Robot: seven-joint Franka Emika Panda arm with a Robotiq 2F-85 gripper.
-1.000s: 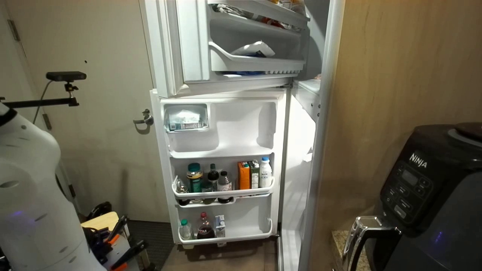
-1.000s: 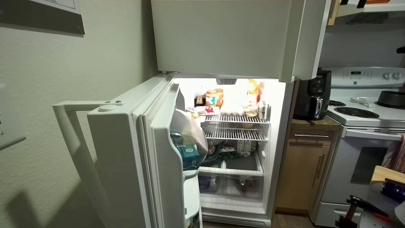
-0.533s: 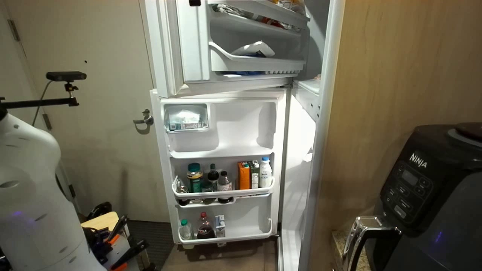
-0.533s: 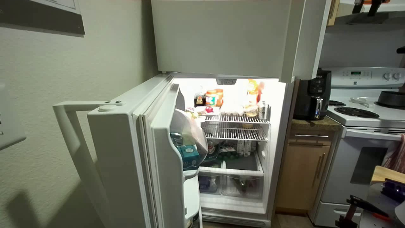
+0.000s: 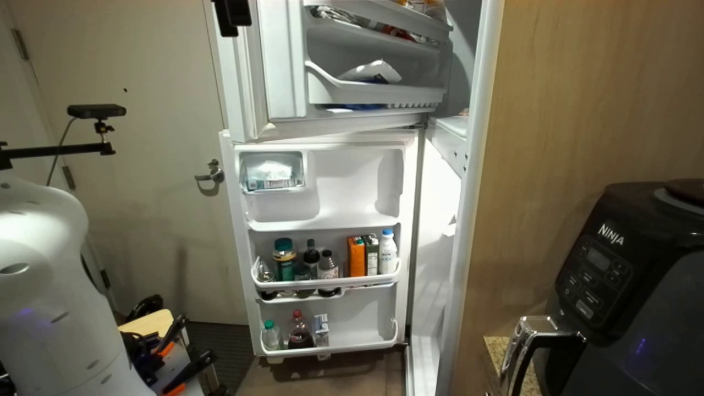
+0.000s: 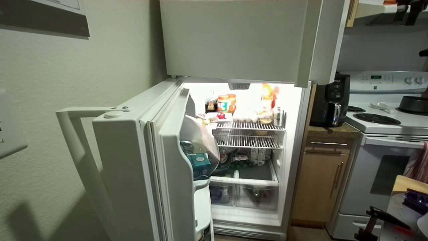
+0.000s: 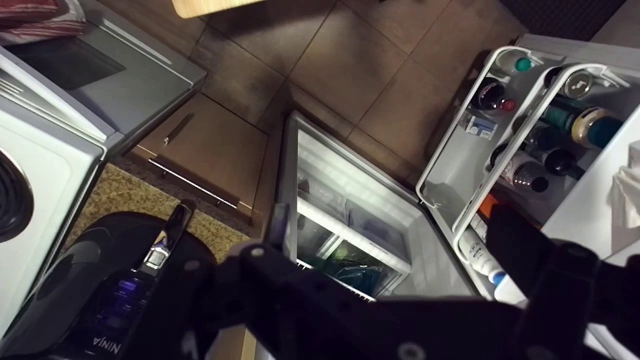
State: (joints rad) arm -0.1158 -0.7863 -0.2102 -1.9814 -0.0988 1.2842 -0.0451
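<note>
Fridge (image 6: 296, 140) accessible between swung-out lower door (image 6: 127, 174) and right frame edge; open upper door (image 6: 234, 40) hangs above. Bottom door shelf (image 5: 360, 347): bottles (image 5: 300, 336) crowd handle end, gap at hinge end. Upper wire shelf (image 6: 245, 126) packed nearly end to end; back hard to judge in glare.

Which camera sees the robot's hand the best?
The wrist view! The hand looks big there, with both dark fingers spread apart, holding nothing. In both exterior views, only dark fingertips poke in at the top edge; the rest is cut off.
</note>
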